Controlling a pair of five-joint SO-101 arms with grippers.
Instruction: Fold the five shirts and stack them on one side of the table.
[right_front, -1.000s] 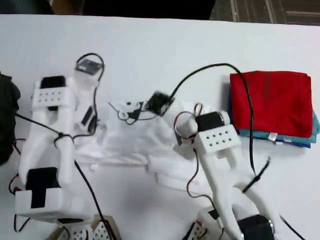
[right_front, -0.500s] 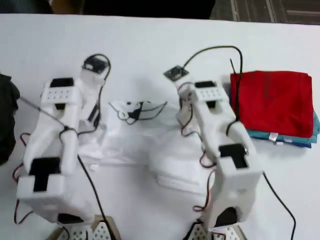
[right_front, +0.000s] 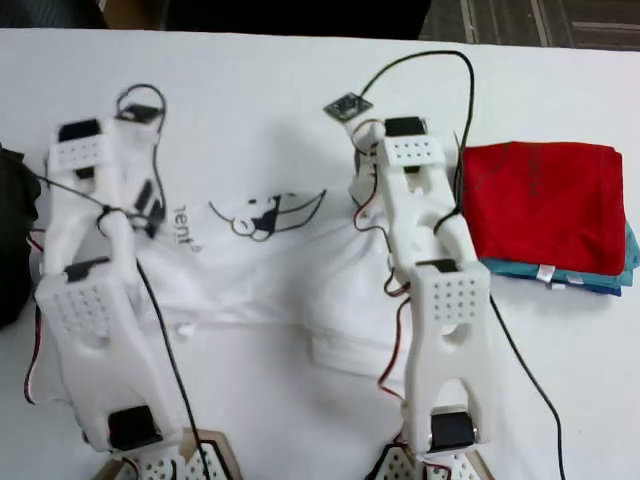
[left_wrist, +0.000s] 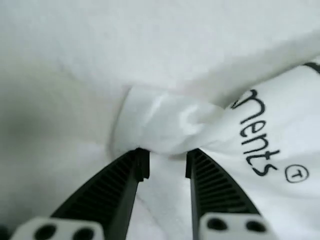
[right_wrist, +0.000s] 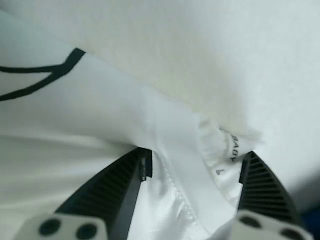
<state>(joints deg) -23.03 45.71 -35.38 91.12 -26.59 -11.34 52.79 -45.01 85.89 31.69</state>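
The white shirt (right_front: 270, 270) lies spread and rumpled on the counter (right_front: 280, 90) between the two arms, its black print facing up near the far edge. At the shirt's left edge, beside the printed letters, the left end effector (left_wrist: 166, 157) is closed on a bunched fold of the cloth, with the fabric pinched between its dark ribbed jaws. At the shirt's far right corner the right end effector (right_wrist: 195, 160) stands open. Its jaws are wide apart, and a seamed edge of the shirt carrying a small label (right_wrist: 227, 150) lies between them; whether either jaw presses on the cloth I cannot tell. Just right of the right arm, on the counter's right side, sits the stack (right_front: 545, 220) of folded shirts. A red shirt (right_front: 545, 195) is on top, with a teal one (right_front: 520, 268) and a blue one (right_front: 590, 288) showing at the near edge below it. A dark cloth (right_front: 15, 240) lies at the counter's left edge, beside the left arm.
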